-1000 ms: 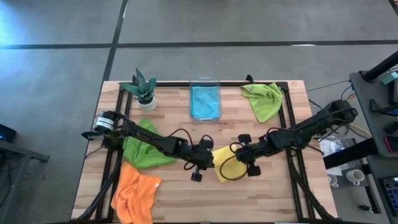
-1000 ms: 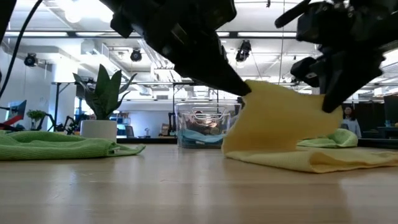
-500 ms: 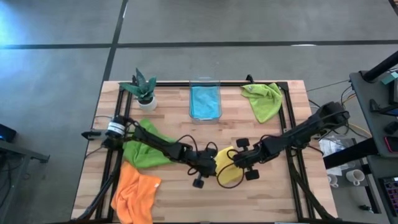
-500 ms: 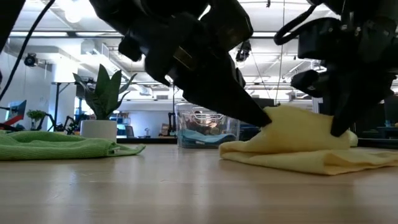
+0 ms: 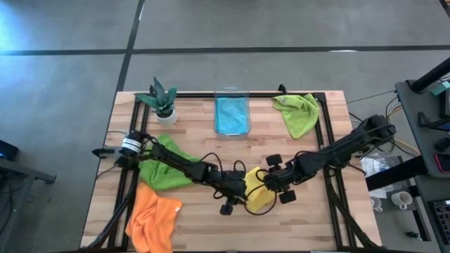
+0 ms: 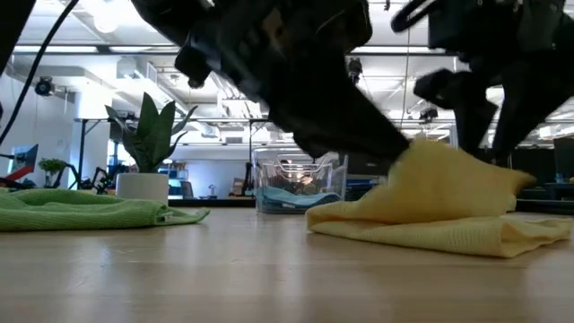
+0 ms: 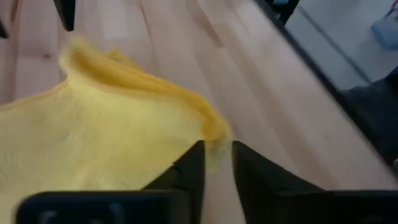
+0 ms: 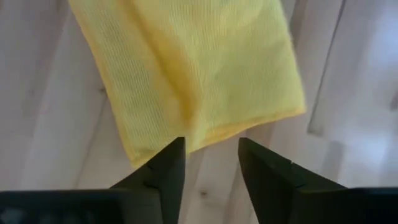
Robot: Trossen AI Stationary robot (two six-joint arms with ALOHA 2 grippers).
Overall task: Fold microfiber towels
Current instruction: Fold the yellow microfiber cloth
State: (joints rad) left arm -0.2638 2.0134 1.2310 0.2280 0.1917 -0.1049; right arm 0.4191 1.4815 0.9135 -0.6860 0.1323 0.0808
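1. The yellow towel [image 5: 258,194] lies folded over on the table [image 5: 190,151], a little toward 5 o'clock from the table's middle in the high view. Both grippers meet over it.
2. The left gripper [image 5: 238,195] reaches in from 9 o'clock. In its wrist view the fingers stand a narrow gap apart at the towel's edge, and its folded corner still shows between them. It looks released.
3. The right gripper [image 5: 267,184] comes in from 3 o'clock. Its fingers [image 8: 163,165] stand clearly apart above the towel's free corner, and bare wood shows in the gap. It grasps nothing.
4. Judged from this, the step in hand is the letting-go at the end of a fold on the yellow towel. The upper layer is humped in the low view, not flat.
5. The next move probably calls for lifting both grippers straight up so that no finger drags the top layer. After that comes either pressing the hump flat or taking the edges for a second fold.
6. The other towels wait. The blue towel [image 5: 231,114] lies in the clear bin [image 5: 231,92] at 12 o'clock. The lime green towel [image 5: 298,112] is bunched at 1 o'clock. The darker green towel [image 5: 163,169] lies at 9 o'clock, partly under the left arm. The orange towel [image 5: 152,216] lies crumpled at 7 o'clock.
7. A potted plant [image 5: 161,99] stands at 11 o'clock, well apart from the work.
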